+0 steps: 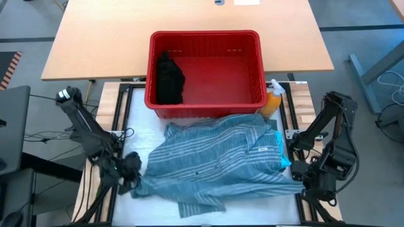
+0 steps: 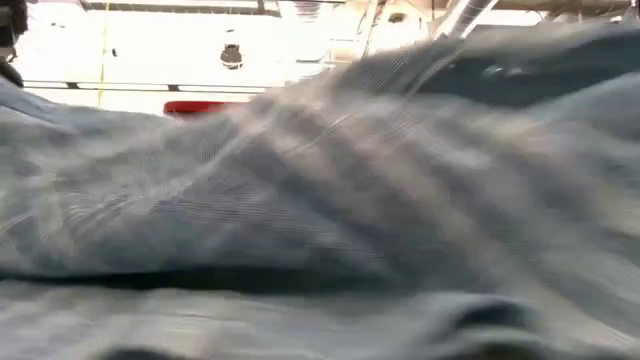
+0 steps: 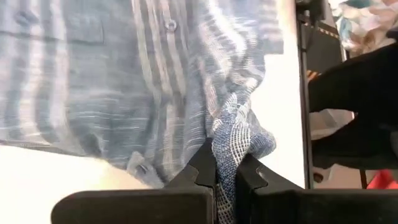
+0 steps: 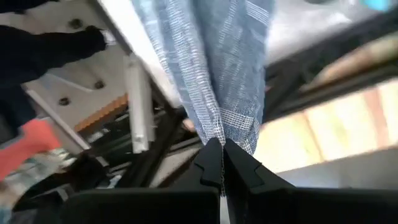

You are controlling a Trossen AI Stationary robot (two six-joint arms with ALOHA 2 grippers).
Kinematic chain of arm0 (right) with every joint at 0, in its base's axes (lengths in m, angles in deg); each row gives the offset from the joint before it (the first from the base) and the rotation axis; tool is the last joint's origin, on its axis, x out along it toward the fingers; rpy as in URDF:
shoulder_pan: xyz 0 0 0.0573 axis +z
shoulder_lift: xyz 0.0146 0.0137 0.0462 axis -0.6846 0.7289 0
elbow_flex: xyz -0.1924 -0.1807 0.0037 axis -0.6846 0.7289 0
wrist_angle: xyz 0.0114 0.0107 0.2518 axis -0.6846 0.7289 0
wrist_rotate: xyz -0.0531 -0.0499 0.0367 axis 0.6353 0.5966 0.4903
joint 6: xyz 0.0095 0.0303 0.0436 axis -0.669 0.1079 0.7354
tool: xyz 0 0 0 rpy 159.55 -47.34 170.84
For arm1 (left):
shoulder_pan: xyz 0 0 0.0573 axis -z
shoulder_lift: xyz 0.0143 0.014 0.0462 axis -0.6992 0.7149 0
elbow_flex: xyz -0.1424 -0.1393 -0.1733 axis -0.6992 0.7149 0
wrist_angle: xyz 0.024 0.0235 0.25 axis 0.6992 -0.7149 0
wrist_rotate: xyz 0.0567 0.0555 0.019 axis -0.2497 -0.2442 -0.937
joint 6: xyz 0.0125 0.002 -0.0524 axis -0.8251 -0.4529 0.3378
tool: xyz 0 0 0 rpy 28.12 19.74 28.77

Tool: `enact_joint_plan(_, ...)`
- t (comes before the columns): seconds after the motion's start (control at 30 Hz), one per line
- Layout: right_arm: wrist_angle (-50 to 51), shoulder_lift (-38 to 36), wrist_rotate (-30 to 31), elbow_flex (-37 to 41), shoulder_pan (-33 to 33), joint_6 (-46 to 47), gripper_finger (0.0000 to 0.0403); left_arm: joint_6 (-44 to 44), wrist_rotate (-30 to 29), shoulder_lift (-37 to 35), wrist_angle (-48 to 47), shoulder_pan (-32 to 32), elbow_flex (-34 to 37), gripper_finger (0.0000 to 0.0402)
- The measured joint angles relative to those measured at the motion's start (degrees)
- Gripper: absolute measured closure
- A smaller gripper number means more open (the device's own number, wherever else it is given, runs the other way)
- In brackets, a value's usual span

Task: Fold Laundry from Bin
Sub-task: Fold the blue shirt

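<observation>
The left gripper (image 1: 130, 171) sits at the near left edge of the table (image 1: 136, 144), its fingers (image 3: 202, 168) pinched tight on a bunched fold of the blue-grey striped shirt (image 1: 221, 161); in the left wrist view the cloth (image 3: 124, 87) is squeezed between the two dark pads and spreads away ahead of them, button placket showing. The right gripper (image 1: 307, 174) is at the near right edge, well apart from the left one, its fingers likewise closed — a narrow strip of the same striped cloth (image 4: 211, 68) is clamped between the tips (image 4: 222, 158) and hangs stretched away from them.

Between the two grippers the shirt lies spread across the white table top, rumpled, collar toward the right gripper's side; a bit of bright teal fabric (image 1: 282, 151) peeks out under its edge just beside the right gripper. In the low view the striped cloth (image 2: 320, 200) fills nearly everything.

Beyond the shirt, on the far side from both grippers, stands the red bin (image 1: 252, 75); a black garment (image 1: 169, 79) lies in the end nearer the left gripper — the remaining floor of the bin is bare red. An orange spray bottle (image 1: 272, 101) stands just beside the bin's corner on the right gripper's side.
</observation>
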Motion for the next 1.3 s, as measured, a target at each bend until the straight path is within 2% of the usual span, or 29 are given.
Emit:
enact_joint_plan(0.13,-4.5,1.6,-0.7,0.0,-2.6,-5.4,0.0381,-1.5,0.0,-6.1,-9.2,-0.1,-2.3,0.0402)
enact_joint_plan(0.23,-6.6,3.9,-3.0,0.0,-3.5,-8.2,0.038,-1.6,0.0,-8.5,-12.2,-0.1,-3.2,0.0402)
enact_joint_plan(0.37,-10.2,7.2,-6.6,0.0,-4.0,-10.2,0.0379,-1.6,0.8,-9.4,-14.8,-0.1,-3.2,0.0402)
enact_joint_plan(0.57,-19.3,13.5,-7.0,0.0,-4.0,-11.7,0.0374,-1.5,3.1,-9.2,-16.2,-0.1,-3.2,0.0402)
enact_joint_plan(0.73,-25.2,18.4,-7.2,0.0,-4.1,-7.8,0.0358,-1.5,4.9,-9.2,-16.1,-0.1,-3.2,0.0402)
enact_joint_plan(0.87,-27.3,18.5,-7.6,0.0,-4.9,-2.8,0.0328,-1.5,7.5,-9.2,-16.1,-0.1,-3.2,0.0402)
enact_joint_plan(0.97,-28.3,16.3,-3.9,0.0,-5.6,0.4,0.0299,-1.8,9.4,-9.2,-16.1,-0.1,-3.2,0.0402)
enact_joint_plan(1.07,-26.3,13.5,3.5,0.0,-5.5,4.9,0.0265,-1.9,10.8,-9.2,-16.2,-0.1,-3.2,0.0402)
enact_joint_plan(1.2,-20.4,10.8,13.4,0.0,-5.4,12.2,0.0219,-1.5,14.2,-9.2,-16.4,-0.1,-3.1,0.0402)
enact_joint_plan(1.3,-13.3,10.9,15.9,0.1,-6.0,20.7,0.0187,-1.4,15.2,-9.2,-16.4,-0.1,-3.1,0.0402)
